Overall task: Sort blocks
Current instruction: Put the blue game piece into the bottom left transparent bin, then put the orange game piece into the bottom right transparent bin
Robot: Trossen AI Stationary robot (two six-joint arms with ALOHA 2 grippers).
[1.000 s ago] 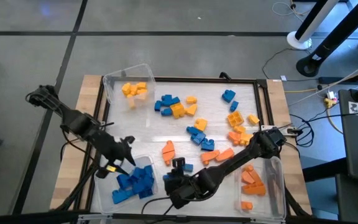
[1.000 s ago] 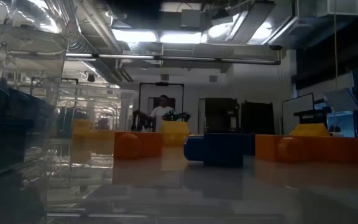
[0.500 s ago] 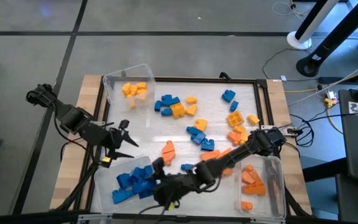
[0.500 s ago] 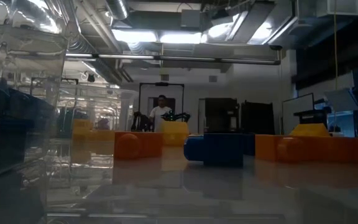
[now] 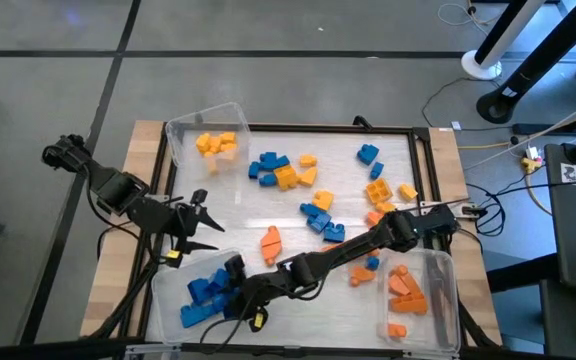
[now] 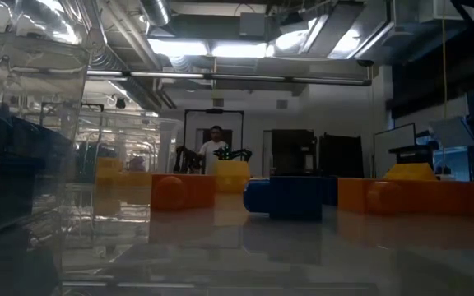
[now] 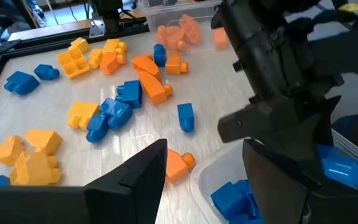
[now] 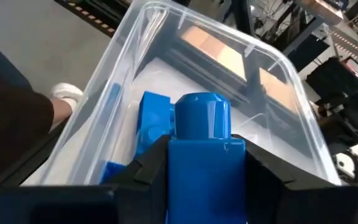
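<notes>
Blue, orange and yellow blocks [image 5: 308,195] lie scattered on the white mat. My right gripper [image 5: 234,284] reaches across to the near left and hovers over the clear bin of blue blocks [image 5: 208,292], shut on a blue block [image 8: 205,168]. In the right wrist view that bin's floor [image 8: 229,81] and a blue block in it [image 8: 151,118] lie under the held one. My left gripper [image 5: 203,226] hangs open just beyond that bin, touching nothing; its wrist view shows the open gripper [image 7: 204,180] with the right arm [image 7: 272,68] in front of it. My right gripper pinches the blue block by its two side faces [image 8: 179,177], one finger [image 8: 143,171] on either side. The block's round stud [image 8: 202,118] sticks out past the fingertips. It is lifted clear, above the blue bin.
A clear bin with yellow blocks [image 5: 213,143] stands at the far left corner, and one with orange blocks [image 5: 408,290] at the near right. A raised dark frame [image 5: 328,128] edges the mat. An orange block [image 7: 179,165] lies by the blue bin's rim. A person [image 6: 214,146] stands far behind the table.
My right gripper has swept toward the table's left edge, from the near middle of the mat to above the blue bin, carrying the blue block. My left gripper has drawn back from the blue bin toward the far edge, then stayed still.
</notes>
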